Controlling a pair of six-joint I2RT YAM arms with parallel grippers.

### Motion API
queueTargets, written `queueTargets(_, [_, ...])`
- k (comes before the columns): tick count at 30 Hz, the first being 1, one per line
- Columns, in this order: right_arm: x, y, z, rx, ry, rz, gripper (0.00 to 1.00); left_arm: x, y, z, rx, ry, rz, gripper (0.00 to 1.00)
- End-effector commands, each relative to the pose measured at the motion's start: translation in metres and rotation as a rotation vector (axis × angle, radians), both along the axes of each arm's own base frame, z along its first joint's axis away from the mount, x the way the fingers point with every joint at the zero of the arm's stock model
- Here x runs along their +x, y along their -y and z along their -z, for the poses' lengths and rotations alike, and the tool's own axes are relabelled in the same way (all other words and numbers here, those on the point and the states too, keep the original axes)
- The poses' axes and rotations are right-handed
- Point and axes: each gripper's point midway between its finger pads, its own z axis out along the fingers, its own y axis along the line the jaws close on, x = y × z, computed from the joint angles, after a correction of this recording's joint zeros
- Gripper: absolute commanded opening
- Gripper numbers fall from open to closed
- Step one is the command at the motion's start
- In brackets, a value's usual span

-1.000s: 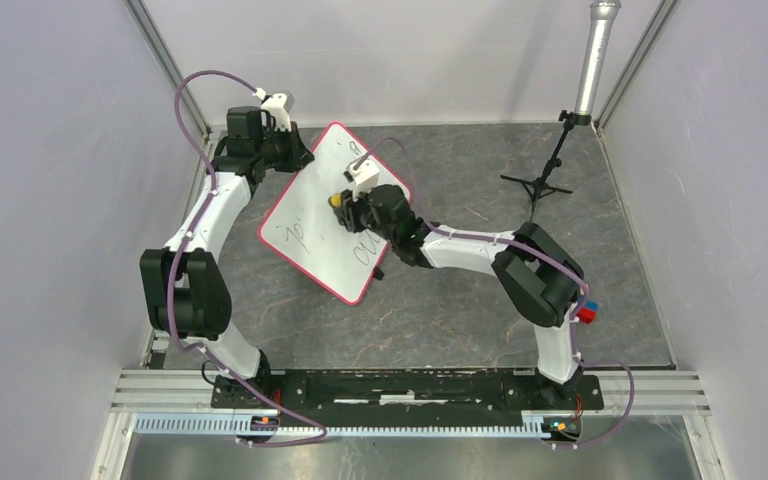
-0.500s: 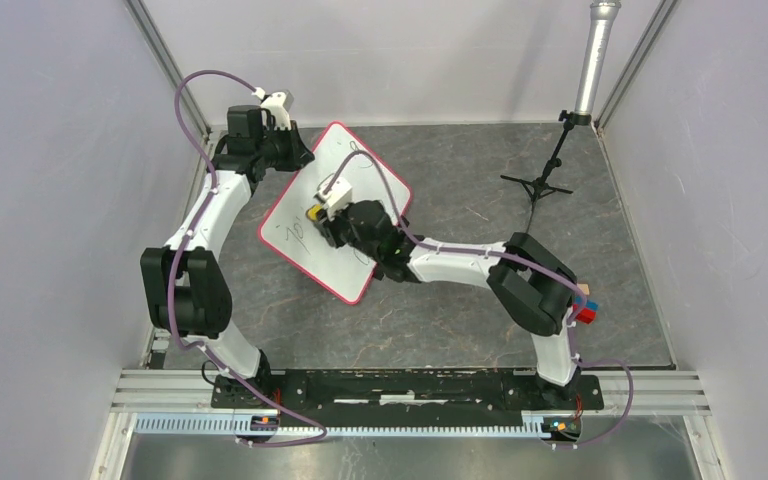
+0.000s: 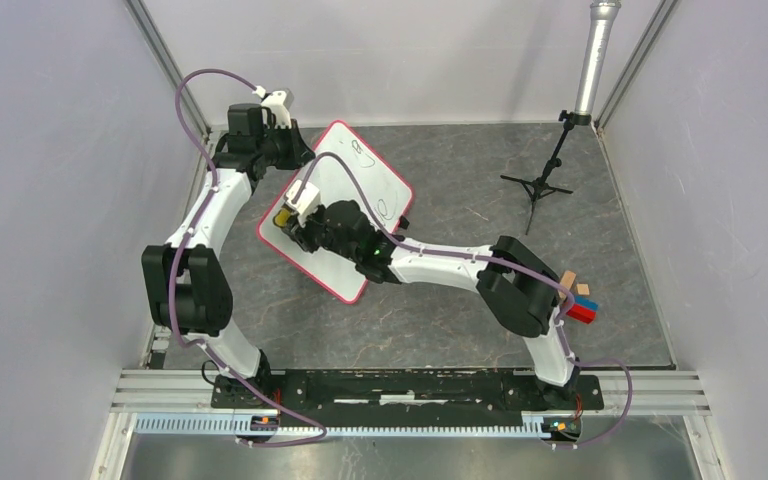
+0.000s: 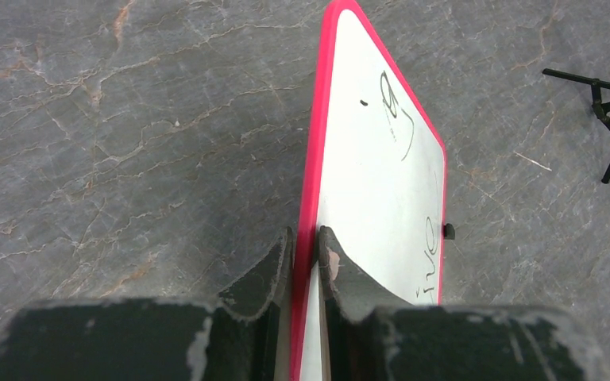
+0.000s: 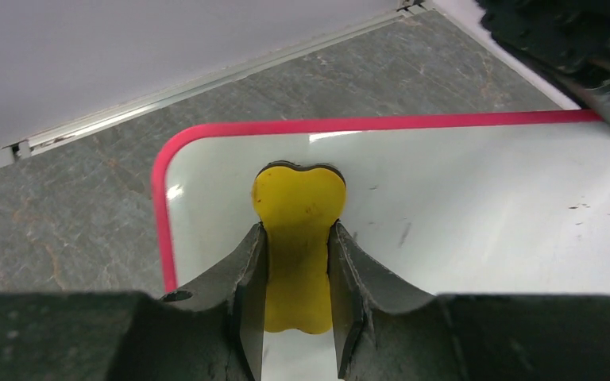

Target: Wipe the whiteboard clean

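Seen from above, the whiteboard [image 3: 360, 180] sits askew on the grey table [image 3: 440, 330], its far-left edge at the left claw [image 3: 295, 158]. The right claw [image 3: 290, 215] is over its near-left corner with a yellow eraser [image 3: 281, 217]. Dark handwriting shows along its right side.

At the left wrist, the claw is clenched on the board's red rim.

At the right wrist, the claw grasps the eraser, which lies against the white surface beside a rounded corner.

Grey marbled table [image 3: 440, 330], black tripod [image 3: 540, 184]
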Motion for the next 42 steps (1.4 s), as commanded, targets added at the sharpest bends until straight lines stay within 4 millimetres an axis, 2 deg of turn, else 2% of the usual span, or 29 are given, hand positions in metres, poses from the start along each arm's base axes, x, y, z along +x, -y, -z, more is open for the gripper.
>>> queueTargets(1, [0.056,0.020,0.003,0.007,-0.041,0.154,0.30,-0.008,0.021,0.001,-0.060,-0.057,0.034,0.02])
queueTargets(6, [0.086,0.047,0.024,0.004,-0.121,0.239,0.30,-0.009,0.021,-0.001,-0.062,-0.055,0.036,0.02])
queueTargets(11, [0.090,0.058,0.033,-0.012,-0.140,0.253,0.30,-0.009,0.021,-0.001,-0.064,-0.056,0.036,0.02])
queueTargets(14, [0.075,0.047,0.028,-0.002,-0.138,0.185,0.29,-0.008,0.022,-0.001,-0.066,-0.056,0.034,0.02])
queueTargets(21, [0.005,-0.002,0.004,0.000,-0.036,-0.010,0.30,-0.008,0.020,-0.001,-0.065,-0.059,0.016,0.02])
queueTargets(30, [-0.025,-0.030,-0.008,0.002,0.055,-0.148,0.30,-0.006,0.017,0.002,-0.058,-0.075,-0.004,0.02])
queueTargets(33, [-0.020,-0.034,-0.011,-0.001,0.058,-0.126,0.30,-0.006,0.016,0.003,-0.057,-0.076,-0.006,0.02])
queueTargets(35, [-0.011,-0.034,-0.011,-0.009,0.054,-0.078,0.30,-0.006,0.016,0.003,-0.055,-0.076,-0.006,0.02])
queueTargets(42, [0.037,-0.005,0.004,-0.022,-0.037,0.135,0.31,-0.007,0.016,0.003,-0.052,-0.076,-0.006,0.02])
